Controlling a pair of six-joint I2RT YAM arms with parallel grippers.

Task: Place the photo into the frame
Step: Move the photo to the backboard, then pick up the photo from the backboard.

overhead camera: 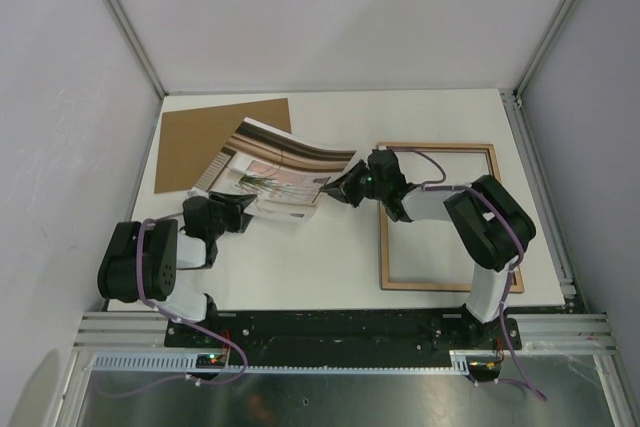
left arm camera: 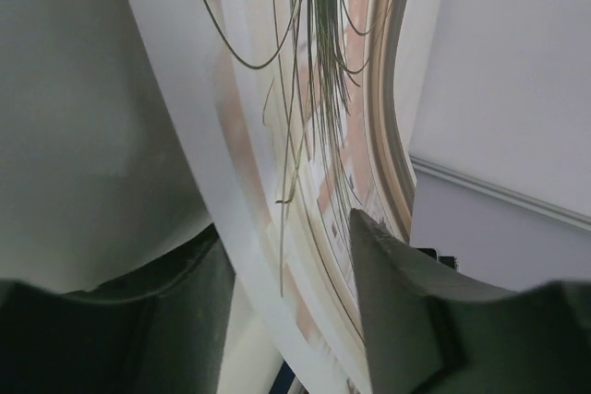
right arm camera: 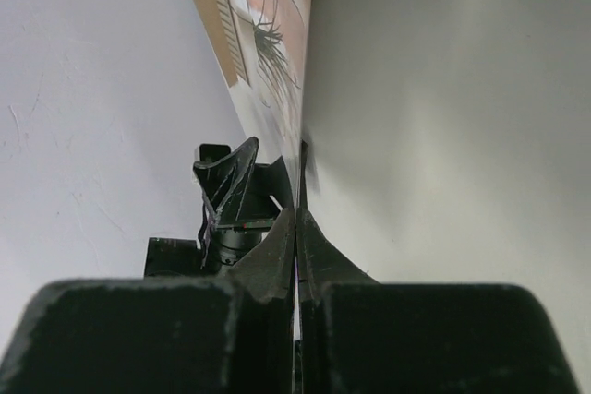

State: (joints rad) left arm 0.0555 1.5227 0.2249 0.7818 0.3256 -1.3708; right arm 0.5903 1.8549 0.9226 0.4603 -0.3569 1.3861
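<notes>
Right fingers (right arm camera: 268, 269) tight on photo (right arm camera: 268, 53) edge

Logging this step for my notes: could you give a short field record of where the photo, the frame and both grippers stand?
photo: lifted off the table, bowed, spanning both grippers
right gripper: shut on the photo's right edge
left gripper: jaws apart, the photo's left edge between them
frame: flat on the table's right side, wood-coloured face up, empty
backing board: flat at far left, its near corner hidden by the photo
</notes>
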